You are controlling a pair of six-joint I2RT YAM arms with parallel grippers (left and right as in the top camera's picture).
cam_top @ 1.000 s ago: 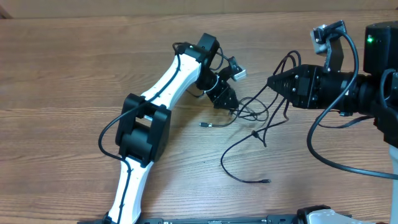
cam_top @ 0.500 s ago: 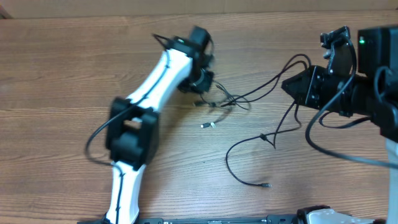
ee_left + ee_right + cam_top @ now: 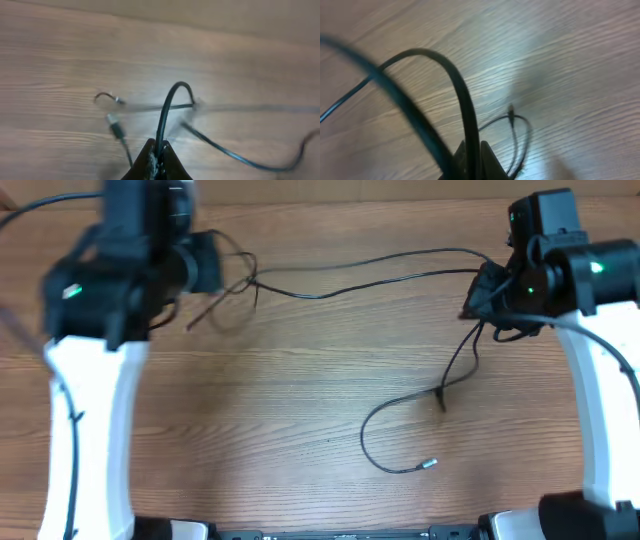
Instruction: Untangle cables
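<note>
Thin black cables (image 3: pixel 350 275) stretch across the far part of the wooden table between my two grippers. My left gripper (image 3: pixel 212 268) at the far left is shut on a cable loop (image 3: pixel 167 107), with loose plug ends (image 3: pixel 114 127) hanging beside it. My right gripper (image 3: pixel 478 298) at the far right is shut on a cable (image 3: pixel 462 95). From it a strand (image 3: pixel 455 370) hangs down to a loop on the table that ends in a small plug (image 3: pixel 428 464). That loop also shows in the right wrist view (image 3: pixel 522 137).
The white left arm (image 3: pixel 90 420) runs down the left side and the white right arm (image 3: pixel 600 420) down the right side. The wooden table (image 3: pixel 250 410) lies between them.
Both arms have swung apart, the left far to the left and the right to the right and back. The tangle has been pulled out into long strands spanning the table.
</note>
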